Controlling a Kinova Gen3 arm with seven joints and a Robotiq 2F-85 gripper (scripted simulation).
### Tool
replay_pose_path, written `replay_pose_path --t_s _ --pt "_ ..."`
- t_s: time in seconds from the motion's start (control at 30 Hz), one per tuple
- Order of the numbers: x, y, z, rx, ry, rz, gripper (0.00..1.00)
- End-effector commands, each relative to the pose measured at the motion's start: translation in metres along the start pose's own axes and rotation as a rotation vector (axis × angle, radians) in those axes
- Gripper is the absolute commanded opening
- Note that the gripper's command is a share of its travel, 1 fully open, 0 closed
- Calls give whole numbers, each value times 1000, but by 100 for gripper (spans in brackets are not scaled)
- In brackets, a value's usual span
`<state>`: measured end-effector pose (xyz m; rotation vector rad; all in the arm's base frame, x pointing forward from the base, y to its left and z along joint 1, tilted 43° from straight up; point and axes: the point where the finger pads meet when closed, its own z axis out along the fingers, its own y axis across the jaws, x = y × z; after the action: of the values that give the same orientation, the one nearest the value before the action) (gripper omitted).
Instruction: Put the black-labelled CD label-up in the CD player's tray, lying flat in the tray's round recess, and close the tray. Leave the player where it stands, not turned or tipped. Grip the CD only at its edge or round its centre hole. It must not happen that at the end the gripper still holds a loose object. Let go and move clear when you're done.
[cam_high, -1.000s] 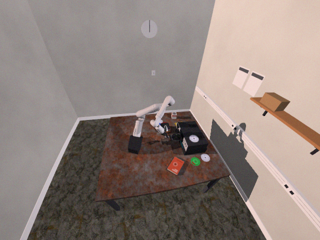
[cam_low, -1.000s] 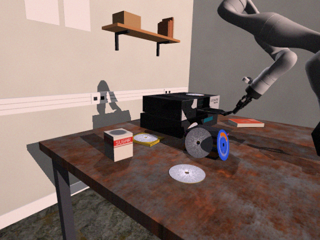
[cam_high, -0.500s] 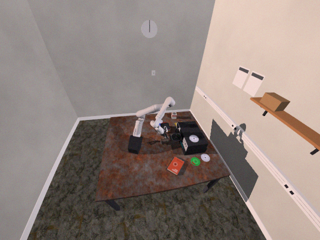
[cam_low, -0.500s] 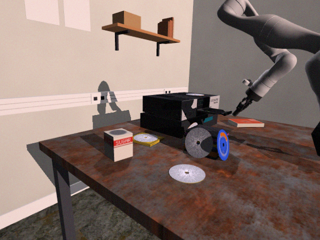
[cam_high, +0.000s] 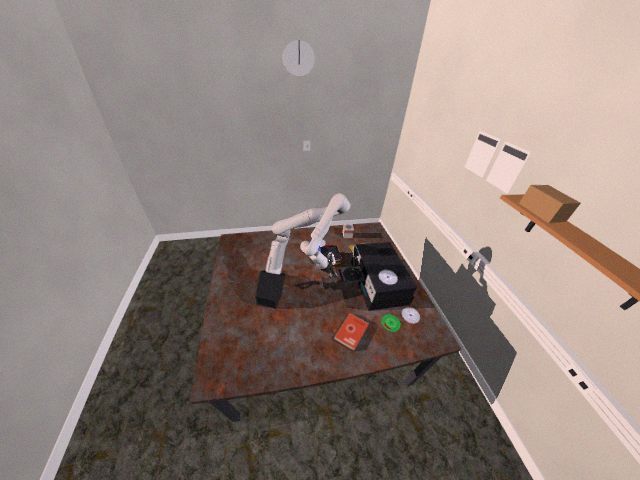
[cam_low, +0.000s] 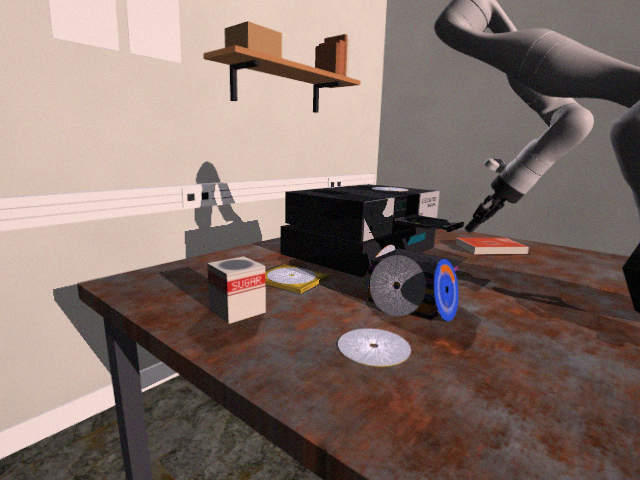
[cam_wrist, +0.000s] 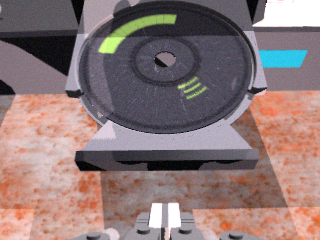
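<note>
Black-labelled CD (cam_wrist: 120, 95) label-up in the round recess of the extended tray (cam_high: 352, 281) (cam_low: 440, 224) (cam_wrist: 165, 155), tray projecting from the black CD player (cam_high: 379, 258) (cam_low: 330, 209) above the counter (cam_high: 279, 341) (cam_low: 465, 392) (cam_wrist: 40, 135), hand (cam_high: 333, 273) (cam_low: 469, 228) (cam_wrist: 165, 221) fully closed on nothing, its fingertips just outside the tray's front edge.

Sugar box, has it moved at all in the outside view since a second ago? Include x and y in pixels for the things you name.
No. The sugar box (cam_high: 347, 230) (cam_low: 246, 299) stands at the same spot near the back corner of the table (cam_high: 284, 346) (cam_low: 516, 387) (cam_wrist: 40, 145).
</note>
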<state>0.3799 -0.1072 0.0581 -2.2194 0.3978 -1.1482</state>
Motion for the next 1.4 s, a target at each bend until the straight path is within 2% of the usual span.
replay_pose_path --t_s 0.0,0.8,1.37 --pt "1 0 0 -1 1 0 10" --pt "3 0 1 -1 1 0 10" --pt "25 0 17 -1 1 0 10"
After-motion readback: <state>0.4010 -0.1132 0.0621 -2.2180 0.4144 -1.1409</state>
